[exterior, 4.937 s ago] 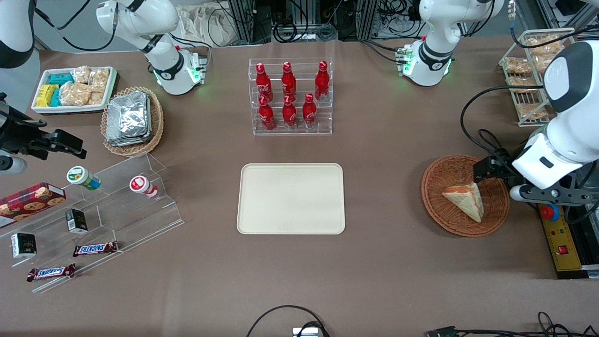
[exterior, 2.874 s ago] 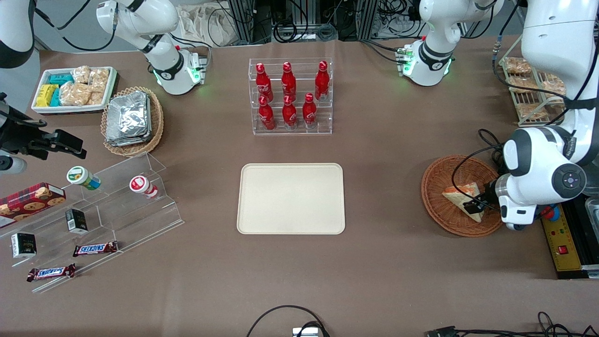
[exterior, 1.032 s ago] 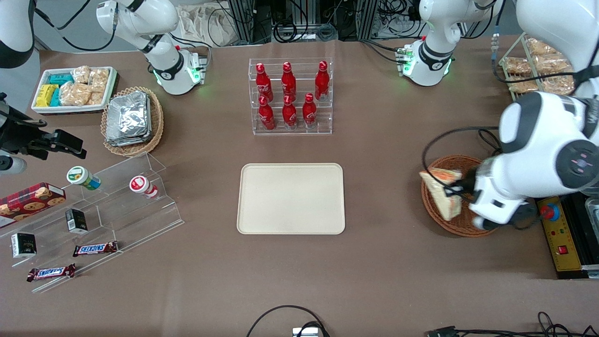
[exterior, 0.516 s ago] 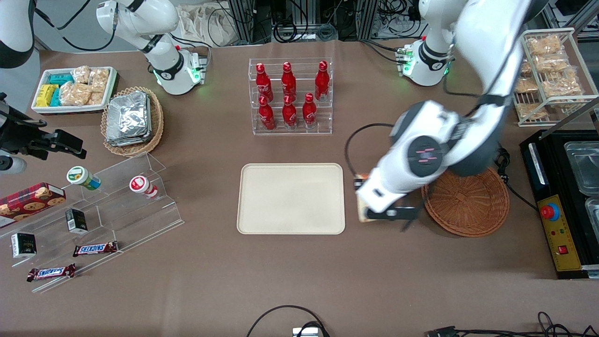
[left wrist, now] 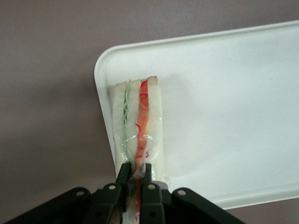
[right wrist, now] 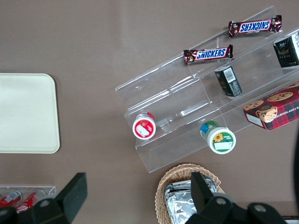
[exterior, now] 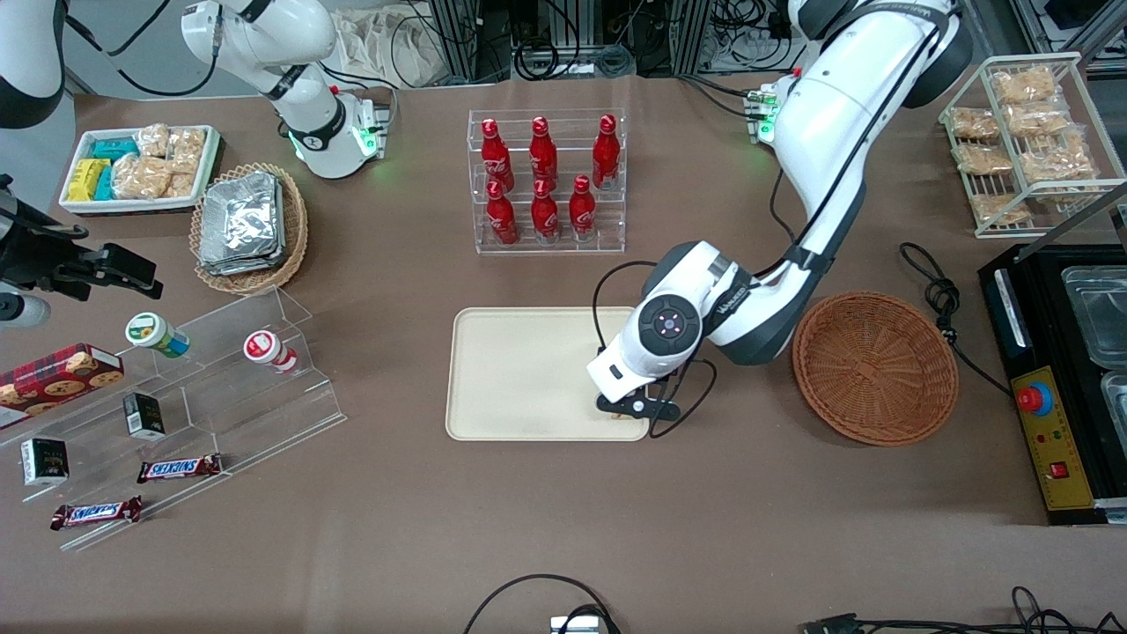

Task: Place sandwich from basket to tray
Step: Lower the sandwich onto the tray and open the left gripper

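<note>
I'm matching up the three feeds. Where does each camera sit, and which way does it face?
Front: high over the table, looking down; shows both arms, the tool over the tray and the basket.
Left wrist: on the working arm, looking down past its tool, shut on the sandwich.
Right wrist: on the parked arm, facing down; its own tool shows.
All three share the tray.

A wide table [exterior: 757, 528] with a plain matte brown top fills almost the whole front view. Along its edge farthest from the front camera stand metal frame posts [exterior: 458, 35], with many black cables [exterior: 599, 53] hanging among them. At the working arm's end, a black unit with a yellow control panel [exterior: 1057, 449] sits against the table. A black cable loop [exterior: 528, 590] lies at the edge nearest the camera. The light is even and the shadows are soft.
</note>
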`<action>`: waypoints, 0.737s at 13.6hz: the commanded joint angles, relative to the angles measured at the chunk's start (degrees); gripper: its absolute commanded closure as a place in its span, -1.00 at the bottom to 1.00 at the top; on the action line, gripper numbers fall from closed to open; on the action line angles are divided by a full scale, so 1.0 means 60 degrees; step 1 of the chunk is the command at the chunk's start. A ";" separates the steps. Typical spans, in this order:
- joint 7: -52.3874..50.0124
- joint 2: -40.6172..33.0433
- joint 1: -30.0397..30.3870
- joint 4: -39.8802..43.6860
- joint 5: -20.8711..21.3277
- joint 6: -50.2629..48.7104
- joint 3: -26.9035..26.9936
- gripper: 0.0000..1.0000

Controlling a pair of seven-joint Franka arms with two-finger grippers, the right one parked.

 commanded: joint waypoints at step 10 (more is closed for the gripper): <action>-0.0595 -0.1102 0.0304 0.0245 0.0032 -0.0702 0.0024 -1.00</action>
